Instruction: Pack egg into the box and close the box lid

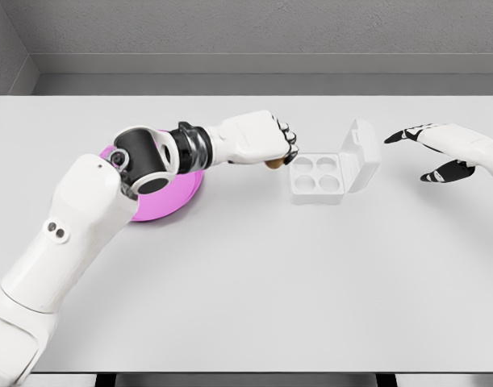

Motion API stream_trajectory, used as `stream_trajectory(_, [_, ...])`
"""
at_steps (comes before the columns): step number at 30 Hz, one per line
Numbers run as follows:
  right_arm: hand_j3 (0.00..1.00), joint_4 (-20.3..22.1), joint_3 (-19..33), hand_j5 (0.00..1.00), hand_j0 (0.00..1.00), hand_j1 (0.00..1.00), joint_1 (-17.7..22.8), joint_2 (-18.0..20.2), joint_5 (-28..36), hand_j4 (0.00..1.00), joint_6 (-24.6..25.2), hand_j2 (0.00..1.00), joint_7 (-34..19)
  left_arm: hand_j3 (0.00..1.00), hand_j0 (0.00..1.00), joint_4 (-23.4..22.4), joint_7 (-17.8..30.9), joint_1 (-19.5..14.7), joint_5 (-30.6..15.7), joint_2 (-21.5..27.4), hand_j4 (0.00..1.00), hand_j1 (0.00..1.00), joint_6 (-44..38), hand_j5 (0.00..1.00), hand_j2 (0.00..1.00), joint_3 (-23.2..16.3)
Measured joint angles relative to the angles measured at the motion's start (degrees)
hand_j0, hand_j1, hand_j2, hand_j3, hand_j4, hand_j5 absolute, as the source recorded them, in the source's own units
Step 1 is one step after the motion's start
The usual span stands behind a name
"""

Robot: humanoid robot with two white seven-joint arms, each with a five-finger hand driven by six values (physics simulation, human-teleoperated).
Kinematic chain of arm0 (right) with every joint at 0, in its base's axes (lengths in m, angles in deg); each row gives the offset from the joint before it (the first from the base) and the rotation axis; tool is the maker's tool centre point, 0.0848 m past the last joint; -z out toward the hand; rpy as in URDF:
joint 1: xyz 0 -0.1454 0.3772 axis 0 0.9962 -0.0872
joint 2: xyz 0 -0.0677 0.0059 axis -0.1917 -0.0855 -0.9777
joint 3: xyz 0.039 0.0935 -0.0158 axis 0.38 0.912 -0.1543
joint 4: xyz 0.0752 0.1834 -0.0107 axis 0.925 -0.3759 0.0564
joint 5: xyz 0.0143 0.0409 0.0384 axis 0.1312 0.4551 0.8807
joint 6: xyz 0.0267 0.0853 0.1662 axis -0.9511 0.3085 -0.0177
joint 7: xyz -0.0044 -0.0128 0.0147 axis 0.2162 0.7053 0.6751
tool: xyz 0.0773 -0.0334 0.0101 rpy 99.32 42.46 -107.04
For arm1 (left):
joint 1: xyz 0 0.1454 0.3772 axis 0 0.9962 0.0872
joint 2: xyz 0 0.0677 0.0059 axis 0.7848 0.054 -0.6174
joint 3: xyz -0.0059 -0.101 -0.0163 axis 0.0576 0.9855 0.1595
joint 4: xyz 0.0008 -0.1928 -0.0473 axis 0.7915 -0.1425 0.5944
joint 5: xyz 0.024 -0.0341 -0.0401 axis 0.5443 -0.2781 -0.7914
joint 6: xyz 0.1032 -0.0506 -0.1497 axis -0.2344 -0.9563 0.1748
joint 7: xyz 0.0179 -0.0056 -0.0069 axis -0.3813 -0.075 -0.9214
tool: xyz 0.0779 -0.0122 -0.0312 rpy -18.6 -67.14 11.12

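We judge the small brown egg (pixel 272 164), curled inside our left robot hand (pixel 266 141) just at nine o'clock of the open white four-cup plastic box (pixel 317 176), light, smooth and brittle, wanting gentle side grip, while our right robot hand (pixel 440 149) hangs spread, empty.

Brown egg (pixel 273 164) just peeks out, mostly hidden, right beside the box's left edge. White box (pixel 318 178) sits toward the table's back right, four round wells bare, lid (pixel 361 156) standing open, hinged up on its right side.
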Motion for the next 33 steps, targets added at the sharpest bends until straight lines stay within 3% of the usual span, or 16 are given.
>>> stream_trajectory(21, [0.85,0.1,0.0,0.85,0.85,0.85,0.0,0.0,0.0,0.85,-0.1,0.85,0.1,0.41,0.41,-9.8,0.0,-2.4,1.4,-9.4,0.41,0.41,-0.1,0.41,0.41,-2.2])
stream_trajectory(33, [0.85,0.1,0.0,0.85,0.85,0.85,0.0,0.0,0.0,0.85,0.0,0.85,0.0,0.41,0.41,-13.5,0.0,-3.4,1.9,-10.6,0.41,0.41,-0.1,0.41,0.41,-2.1])
